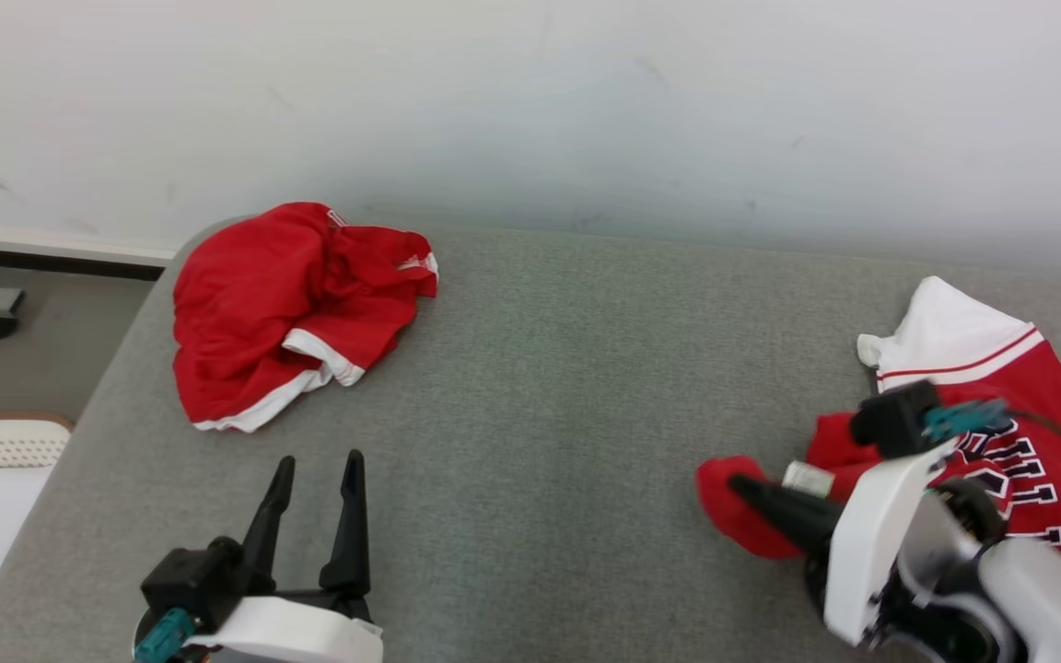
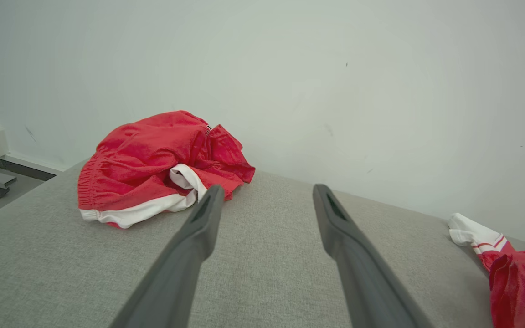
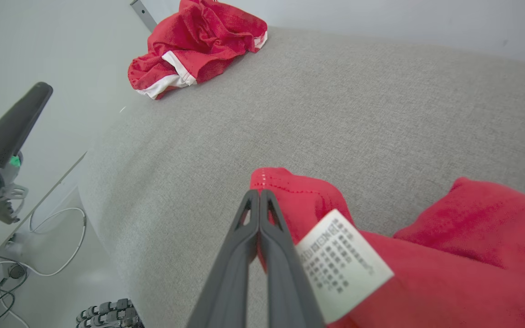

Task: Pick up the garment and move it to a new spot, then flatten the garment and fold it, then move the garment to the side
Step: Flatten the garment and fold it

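The crumpled red and white sports jersey with dark lettering (image 1: 1028, 405) lies at the right edge of the grey fabric-covered table (image 1: 567, 414), its white sleeve with a red stripe on the side toward the pale wall (image 1: 530, 110) and a loose red fold bulging out on the side toward the middle of the table. A small white care label with printed text (image 3: 342, 264) sticks up from that fold. The right claw (image 1: 740, 483) lies low against the jersey, its two dark fingers pressed together with the tips at the stitched hem of the fold; whether any cloth is pinched between them cannot be told. Well apart from the jersey, near the table's front edge on the left, the left claw (image 1: 317, 465) hovers with its fingers spread wide and nothing between them. Farther still from the jersey, at the table's far left corner by the wall, sits a bunched pair of red shorts with white trim (image 1: 282, 304).
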### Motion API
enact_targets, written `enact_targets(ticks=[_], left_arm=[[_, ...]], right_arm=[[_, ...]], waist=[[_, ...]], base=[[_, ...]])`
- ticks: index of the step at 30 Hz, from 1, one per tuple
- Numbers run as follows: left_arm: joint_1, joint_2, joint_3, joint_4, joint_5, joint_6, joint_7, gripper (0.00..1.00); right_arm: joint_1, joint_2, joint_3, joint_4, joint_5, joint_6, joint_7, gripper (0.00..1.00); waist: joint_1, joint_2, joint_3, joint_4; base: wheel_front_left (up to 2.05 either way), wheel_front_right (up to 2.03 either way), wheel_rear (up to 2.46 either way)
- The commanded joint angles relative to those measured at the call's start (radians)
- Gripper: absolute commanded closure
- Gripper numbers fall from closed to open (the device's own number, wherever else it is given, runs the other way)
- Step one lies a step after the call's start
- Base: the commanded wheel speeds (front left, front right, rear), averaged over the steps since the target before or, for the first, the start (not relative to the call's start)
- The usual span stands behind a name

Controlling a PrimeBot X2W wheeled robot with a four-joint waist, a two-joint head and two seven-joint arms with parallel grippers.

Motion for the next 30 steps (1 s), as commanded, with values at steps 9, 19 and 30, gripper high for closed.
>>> enact_targets(ticks=[9, 19, 30], left_arm=[[0.009, 0.004, -0.005, -0.006, -0.001, -0.004, 0.0, 0.0], [-0.006, 0.004, -0.011, -0.001, -0.005, 0.0, 0.0, 0.0], [0.015, 0.004, 0.007, 0.006, 0.014, -0.006, 0.0, 0.0]], right_arm=[[0.13, 0.069, 0.114, -0.074, -0.049, -0.002, 0.059, 1.0], [0.143, 0.201, 0.241, 0.079, -0.033, -0.002, -0.062, 0.87], [0.108, 0.159, 0.257, 0.04, 0.106, -0.002, -0.179, 0.0]], waist=[[0.0, 0.0, 0.011, 0.043], [0.0, 0.0, 0.029, 0.047], [0.0, 0.0, -0.017, -0.028]], base=[[0.0, 0.0, 0.0], [0.0, 0.0, 0.0], [0.0, 0.0, 0.0]])
